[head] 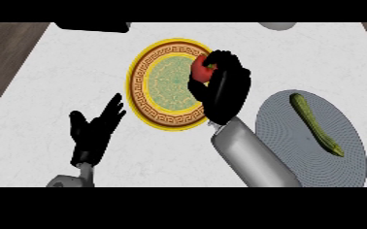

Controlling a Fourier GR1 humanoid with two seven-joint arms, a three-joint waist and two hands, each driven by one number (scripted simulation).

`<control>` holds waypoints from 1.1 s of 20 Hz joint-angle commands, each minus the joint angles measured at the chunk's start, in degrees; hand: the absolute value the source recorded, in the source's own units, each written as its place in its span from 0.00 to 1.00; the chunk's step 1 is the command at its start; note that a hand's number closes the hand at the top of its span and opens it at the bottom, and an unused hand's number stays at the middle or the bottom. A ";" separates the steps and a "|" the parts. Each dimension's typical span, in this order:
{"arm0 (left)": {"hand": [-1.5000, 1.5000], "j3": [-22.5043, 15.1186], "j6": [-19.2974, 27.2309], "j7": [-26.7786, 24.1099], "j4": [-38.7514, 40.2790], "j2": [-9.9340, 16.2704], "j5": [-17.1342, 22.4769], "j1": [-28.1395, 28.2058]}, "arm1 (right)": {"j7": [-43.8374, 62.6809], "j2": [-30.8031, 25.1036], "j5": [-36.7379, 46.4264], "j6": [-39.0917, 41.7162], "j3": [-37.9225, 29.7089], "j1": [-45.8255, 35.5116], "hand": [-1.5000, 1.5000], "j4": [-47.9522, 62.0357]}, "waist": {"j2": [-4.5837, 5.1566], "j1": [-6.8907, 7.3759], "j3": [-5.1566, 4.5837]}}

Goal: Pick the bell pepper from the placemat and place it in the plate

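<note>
The left hand (95,132) is seen resting open, fingers up, nearer than the plate (142,101) and to its left. The right hand (221,91) is curled round the bell pepper (201,68), held over the plate's right rim. A release this close to the rim could let it roll off onto the surface (64,73). The pepper shows red, glossy and rounded, mostly hidden by fingers.

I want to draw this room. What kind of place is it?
Probably a kitchen counter set for food. A patterned plate sits on the white counter, a long green vegetable lies on a grey placemat, and the right robot hand holds a red bell pepper.
</note>
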 commanded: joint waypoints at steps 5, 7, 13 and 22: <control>0.50 -0.51 0.21 0.89 1.11 -0.82 -0.44 -0.78 | 10.48 0.59 -11.45 -3.21 -7.54 -4.97 1.00 11.50 | 0.50 0.15 -0.17; 0.50 -0.79 0.12 1.39 1.65 -1.28 -0.48 -1.94 | 6.93 0.60 -16.85 -0.18 -7.01 -5.76 0.00 17.72 | 0.85 0.47 -0.18; 0.50 -1.12 -0.61 0.10 0.37 -0.69 -1.06 0.02 | -6.41 0.61 -35.32 -10.43 -4.78 -10.47 0.00 27.07 | 0.59 0.65 -0.10; 0.50 -0.08 -1.05 -1.30 1.05 -0.31 -0.78 1.31 | -18.80 0.61 -43.60 -31.73 -4.89 -9.86 0.00 24.42 | 0.57 0.40 -0.06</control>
